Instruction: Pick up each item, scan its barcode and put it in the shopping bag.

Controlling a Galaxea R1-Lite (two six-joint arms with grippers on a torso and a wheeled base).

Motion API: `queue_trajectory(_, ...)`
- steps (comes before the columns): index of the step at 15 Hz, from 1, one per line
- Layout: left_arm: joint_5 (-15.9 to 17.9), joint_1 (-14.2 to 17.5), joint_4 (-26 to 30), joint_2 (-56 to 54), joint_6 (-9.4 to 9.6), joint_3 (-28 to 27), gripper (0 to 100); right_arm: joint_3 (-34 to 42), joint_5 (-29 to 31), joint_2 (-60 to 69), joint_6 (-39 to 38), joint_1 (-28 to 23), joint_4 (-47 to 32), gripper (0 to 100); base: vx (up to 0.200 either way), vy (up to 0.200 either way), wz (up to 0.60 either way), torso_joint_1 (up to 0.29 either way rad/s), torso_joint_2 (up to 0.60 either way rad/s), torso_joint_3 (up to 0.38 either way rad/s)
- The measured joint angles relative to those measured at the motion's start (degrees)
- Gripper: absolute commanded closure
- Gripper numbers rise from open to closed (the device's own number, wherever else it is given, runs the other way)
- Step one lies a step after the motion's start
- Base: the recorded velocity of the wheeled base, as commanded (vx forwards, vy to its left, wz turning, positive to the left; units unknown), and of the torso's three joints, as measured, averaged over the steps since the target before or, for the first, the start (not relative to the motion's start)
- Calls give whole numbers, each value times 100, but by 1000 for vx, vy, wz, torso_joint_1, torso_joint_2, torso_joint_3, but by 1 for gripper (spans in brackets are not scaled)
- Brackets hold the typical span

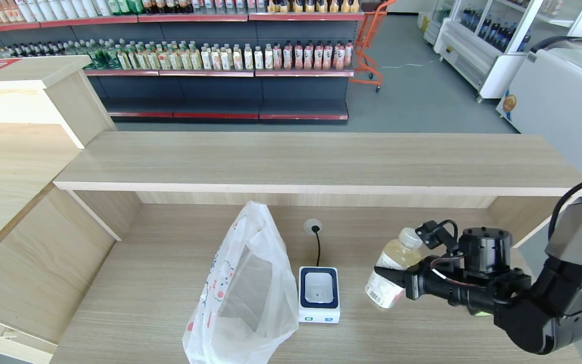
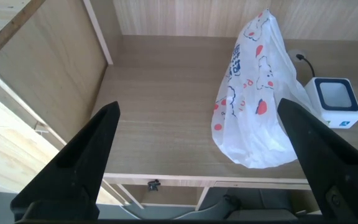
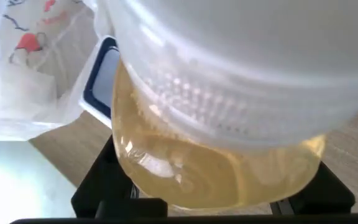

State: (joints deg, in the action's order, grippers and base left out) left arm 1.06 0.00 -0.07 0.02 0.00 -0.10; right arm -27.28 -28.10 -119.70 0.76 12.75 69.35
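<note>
1. Pale yellow drink fills the bottle (image 1: 398, 254). My right tool (image 1: 391, 281) is clamped around its labelled middle and holds it tilted, just right of the scanner (image 1: 319, 294).
2. The white shopping bag (image 1: 243, 296) stands open on the wooden surface (image 1: 144, 283), just left of the scanner.
3. My left tool (image 2: 197, 107) hangs wide open, apart from the bag.

Tilted yellowish bottle (image 1: 398, 255), bag (image 1: 245, 293) beside scanner (image 1: 319, 293)

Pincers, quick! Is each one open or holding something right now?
Left pincer: open, holding nothing.
Right pincer: shut on the clear plastic bottle of pale yellow drink with a white cap.
</note>
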Motion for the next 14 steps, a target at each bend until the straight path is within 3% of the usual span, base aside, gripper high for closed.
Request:
queue_trajectory(2,0,0,2,0,0,0,0,-96,-1307,685,-11,-355,-766,100,0,0,0,0,0,0)
queue_trajectory(3,0,0,0,0,0,0,0,-113,-1607,1003,-13,-432,-1079,100,0,0,0,0,0,0)
queue_trajectory(5,0,-2,0,-2,0,0,0,-100,-1712,1443,-177,-254,-1289,100,0,0,0,0,0,0)
queue_trajectory(9,0,0,0,0,0,0,0,195,-1730,2217,-1276,375,-1357,100,0,0,0,0,0,0)
queue_trajectory(14,-2,0,0,-2,0,0,0,446,-1760,2722,-1351,974,-1459,100,0,0,0,0,0,0)
